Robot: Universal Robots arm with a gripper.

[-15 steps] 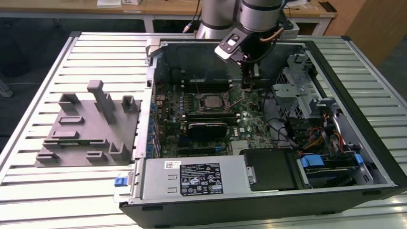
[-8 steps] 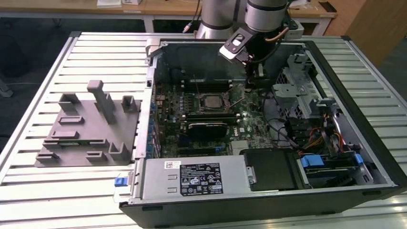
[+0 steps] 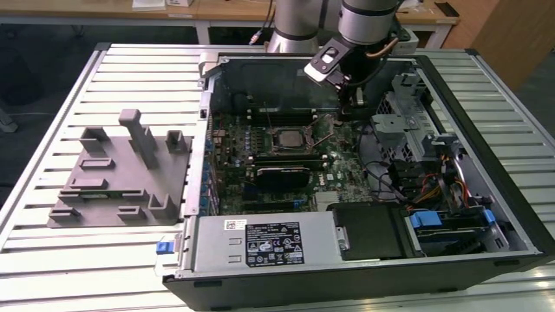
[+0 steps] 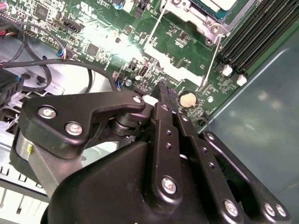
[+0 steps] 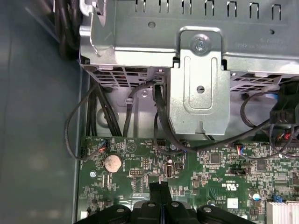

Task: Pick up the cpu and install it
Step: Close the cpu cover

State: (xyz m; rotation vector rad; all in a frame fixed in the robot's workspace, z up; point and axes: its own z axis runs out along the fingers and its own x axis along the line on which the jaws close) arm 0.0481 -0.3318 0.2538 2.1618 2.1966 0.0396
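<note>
We find no print we can read. We see 2 black-and-white labels (image 3: 274,244) on the power supply (image 3: 217,250), their lines too small, and faint white marks (image 5: 228,185) on the motherboard (image 5: 140,161) in the first wrist view.

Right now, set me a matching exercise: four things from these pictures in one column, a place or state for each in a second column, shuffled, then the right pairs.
1. cpu
2. grey block
3. coin battery
4. jaws

A. on the slatted table, at the exterior view's left of the case
B. shut, empty, over the green board
C. inside the square frame mid-board
D. flat on the board, close to the case's side wall

Pairs: 1-C, 2-A, 3-D, 4-B.
</note>
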